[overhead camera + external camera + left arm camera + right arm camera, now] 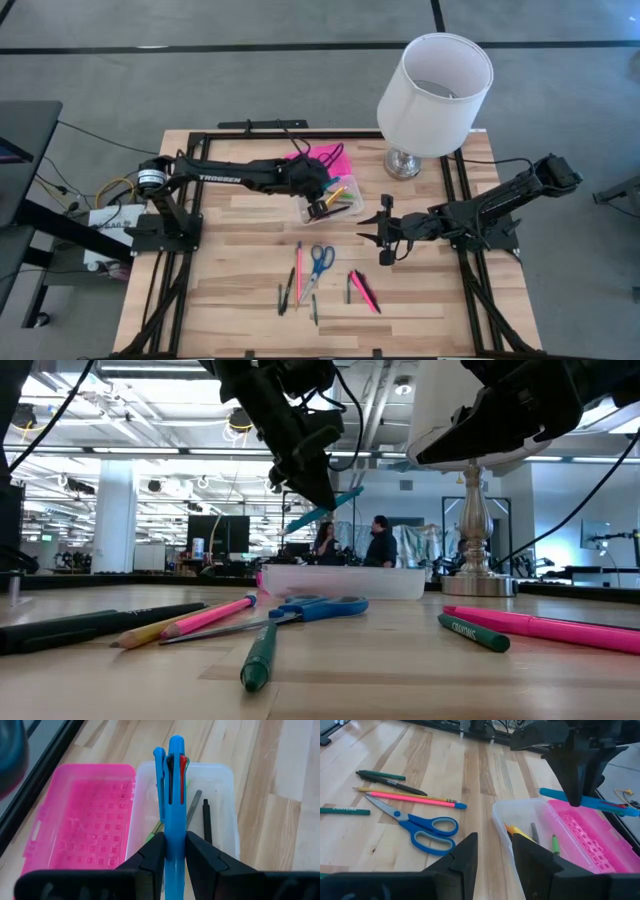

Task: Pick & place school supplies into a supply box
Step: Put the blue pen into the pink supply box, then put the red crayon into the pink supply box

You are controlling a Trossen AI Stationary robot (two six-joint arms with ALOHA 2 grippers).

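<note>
**Blue pen held over the open supply box**

High view: the left gripper (322, 203) reaches across a pale wooden table (240, 250) and hangs over the supply box (332, 200), a clear plastic tray whose bright pink lid (325, 158) lies folded open on the far side. White letters reading TROSSEN run along the left arm. The right gripper (385, 236) waits just beside the box, its fingers apart and holding nothing. Nearer the front edge lie blue-handled scissors (320, 260), a pink pencil (298, 270) and several dark pens. A white lampshade (435, 93) on a silvery base stands at the table's far side.

Low view: the left gripper (318, 495) hangs above the translucent box (340, 580), clamped on a blue pen (322, 508) that slants out of it. In front lie the scissors (310, 607), a green marker (258, 658) and a pink marker (545, 626); a second green one is lettered, seemingly CRAYONS. Two people stand far off in the room.

Left wrist view: dark fingers (150, 857) pinch a smooth multi-colour click pen (174, 795) with black and red sliders. Below it are the clear tray (220, 810), holding thin pens, and the lid (82, 820) with its raised square texture.

Right wrist view: its own fingers (465, 855) stand spread; scissors (420, 827), pencils and the box (510, 827) lie beyond.
</note>
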